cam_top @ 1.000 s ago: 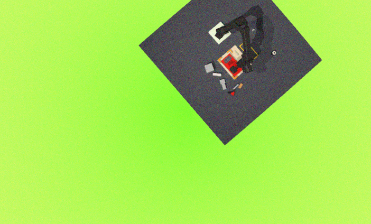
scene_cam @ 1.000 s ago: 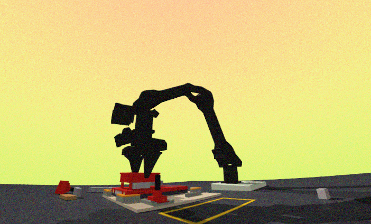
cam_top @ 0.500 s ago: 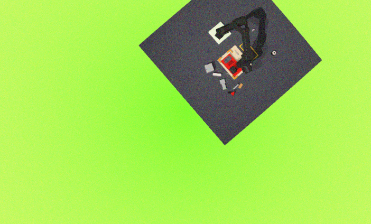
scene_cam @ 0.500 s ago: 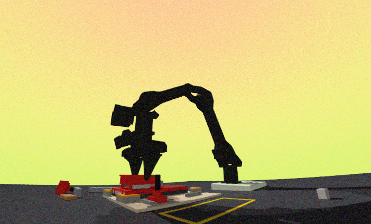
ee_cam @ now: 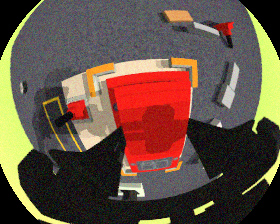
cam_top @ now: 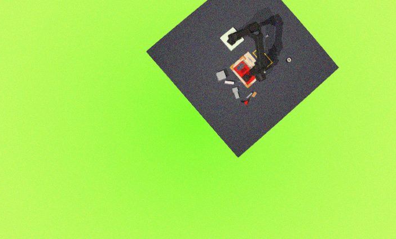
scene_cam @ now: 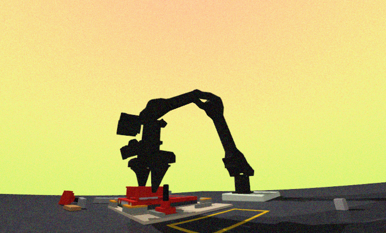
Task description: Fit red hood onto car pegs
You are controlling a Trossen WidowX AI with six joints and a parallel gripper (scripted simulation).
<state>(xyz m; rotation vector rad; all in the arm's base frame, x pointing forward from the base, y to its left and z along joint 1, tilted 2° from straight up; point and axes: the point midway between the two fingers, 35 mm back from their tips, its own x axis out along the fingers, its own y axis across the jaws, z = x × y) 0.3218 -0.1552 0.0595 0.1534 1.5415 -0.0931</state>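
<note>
The red hood [scene_cam: 135, 192] [ee_cam: 151, 92] is between the fingers of my gripper [scene_cam: 147, 188] [ee_cam: 155, 124], which is shut on it. The hood looks about level and sits very low over the deck of the red chassis [cam_top: 237, 70] [scene_cam: 186, 199]. A thin grey strip, apparently the engine block [scene_cam: 148, 198], shows under its lower edge. The chassis lies in the jig [cam_top: 249, 57] [scene_cam: 218, 206], a cream board with orange-topped corners. The pegs and corner holes are hidden, so I cannot tell whether the hood is fully down.
A red block with an upright black post [scene_cam: 165, 193] [ee_cam: 64, 118] stands on the jig beside the chassis. A yellow outline [scene_cam: 251, 210] is next to the jig. Beyond it lie an orange block [cam_top: 254, 94] [ee_cam: 178, 16], a red piece [cam_top: 246, 102] [ee_cam: 225, 28] and a grey block [cam_top: 221, 75].
</note>
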